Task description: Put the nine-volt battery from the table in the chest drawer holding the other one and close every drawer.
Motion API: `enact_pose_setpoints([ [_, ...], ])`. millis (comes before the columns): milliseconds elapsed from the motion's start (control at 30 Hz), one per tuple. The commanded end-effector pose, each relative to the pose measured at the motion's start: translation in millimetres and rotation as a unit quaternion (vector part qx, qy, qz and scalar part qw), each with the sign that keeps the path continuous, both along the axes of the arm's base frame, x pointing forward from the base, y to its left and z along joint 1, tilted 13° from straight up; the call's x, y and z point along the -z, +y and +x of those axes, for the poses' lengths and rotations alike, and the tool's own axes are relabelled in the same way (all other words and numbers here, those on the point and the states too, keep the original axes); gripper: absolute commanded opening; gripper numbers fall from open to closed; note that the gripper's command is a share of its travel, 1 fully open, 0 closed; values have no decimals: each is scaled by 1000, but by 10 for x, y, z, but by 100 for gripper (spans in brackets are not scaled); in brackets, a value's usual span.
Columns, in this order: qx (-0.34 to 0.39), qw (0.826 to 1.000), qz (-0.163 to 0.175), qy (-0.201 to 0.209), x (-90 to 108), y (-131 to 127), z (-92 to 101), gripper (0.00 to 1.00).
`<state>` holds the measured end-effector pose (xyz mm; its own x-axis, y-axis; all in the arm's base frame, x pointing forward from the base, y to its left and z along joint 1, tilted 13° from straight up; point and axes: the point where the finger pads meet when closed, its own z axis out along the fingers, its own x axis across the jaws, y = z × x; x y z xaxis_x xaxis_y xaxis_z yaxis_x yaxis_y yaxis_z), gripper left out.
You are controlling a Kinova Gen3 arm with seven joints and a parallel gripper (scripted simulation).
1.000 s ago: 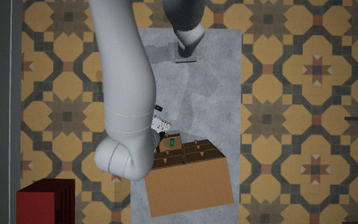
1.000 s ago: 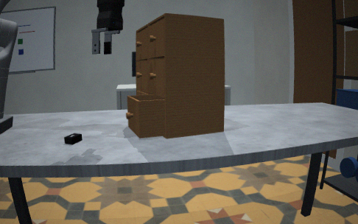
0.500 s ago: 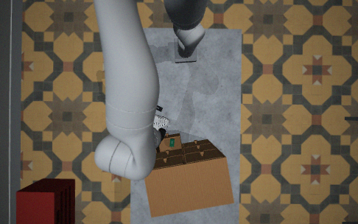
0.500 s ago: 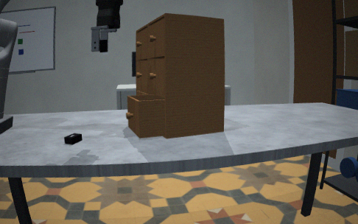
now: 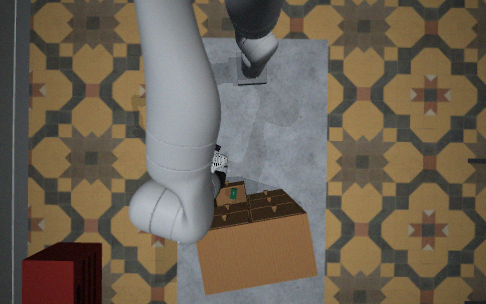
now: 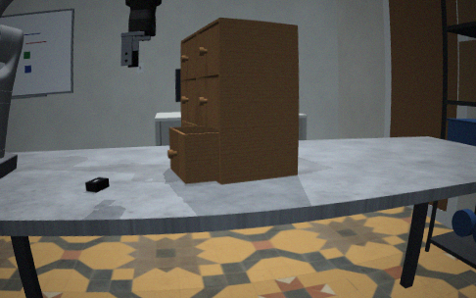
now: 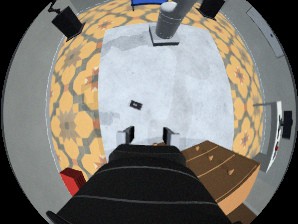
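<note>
Above the mottled grey table (image 5: 300, 150) (image 6: 353, 162) (image 7: 200, 85), the black-and-silver gripper (image 5: 219, 161) (image 6: 130, 64) (image 7: 148, 132) is hovering spread — pickup likely pending, needing alignment over the black block-shaped battery (image 5: 217, 148) (image 6: 97, 184) (image 7: 136, 105).

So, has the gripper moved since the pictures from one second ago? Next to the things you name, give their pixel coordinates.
Yes, the gripper (image 5: 219, 161) (image 6: 130, 66) (image 7: 148, 132) is slightly higher against the chest (image 5: 257, 255) (image 6: 259, 98) (image 7: 242, 184) in the exterior view.
</note>
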<state>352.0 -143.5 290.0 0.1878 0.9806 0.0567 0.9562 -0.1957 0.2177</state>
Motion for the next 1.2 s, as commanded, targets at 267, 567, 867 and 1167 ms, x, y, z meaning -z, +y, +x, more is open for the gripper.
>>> enact_pose_setpoints([
  [267,-40,999,-12,-2,-35,-10,-34,100],
  [567,-68,997,-19,-2,-49,-13,-57,100],
  [867,-99,995,-27,-2,-64,-16,-81,100],
  [1167,-117,993,-32,-2,-73,-17,-96,100],
])
